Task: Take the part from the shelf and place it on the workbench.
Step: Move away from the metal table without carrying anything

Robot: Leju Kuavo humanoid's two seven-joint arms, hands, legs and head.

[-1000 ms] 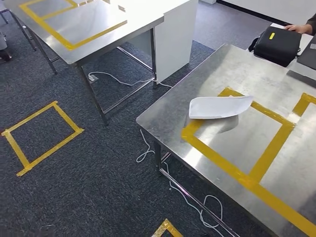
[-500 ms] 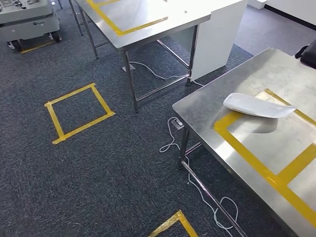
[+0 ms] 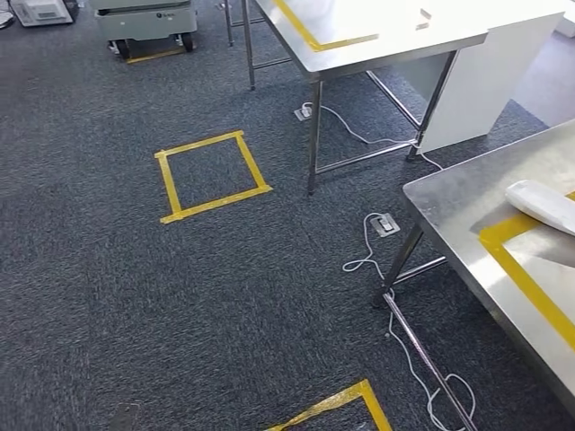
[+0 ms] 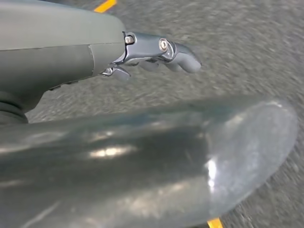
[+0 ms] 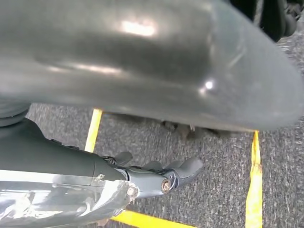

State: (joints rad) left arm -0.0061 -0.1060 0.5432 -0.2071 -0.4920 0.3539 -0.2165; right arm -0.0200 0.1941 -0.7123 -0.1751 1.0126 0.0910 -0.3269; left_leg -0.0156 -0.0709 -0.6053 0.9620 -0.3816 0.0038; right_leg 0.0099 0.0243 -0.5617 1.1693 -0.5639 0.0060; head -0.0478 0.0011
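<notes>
A: Head view has swung left across the last second. That is the camera turning, not the tables moving. The white part (image 3: 544, 205) now sits at the right edge of the picture, lying on the steel workbench (image 3: 461, 193) across the yellow tape outline (image 3: 522, 274).

B: So the part's down. Hands?

A: Both hang over the carpet. Left hand (image 4: 157, 54): fingers stretched out, nothing in them. Right hand (image 5: 161, 175): fingers loosely extended, nothing held.

B: Meaning?

A: I judge the placement done, robot turning away. The taped floor square (image 3: 210, 172) and second steel table (image 3: 380, 36) are now ahead.
</notes>
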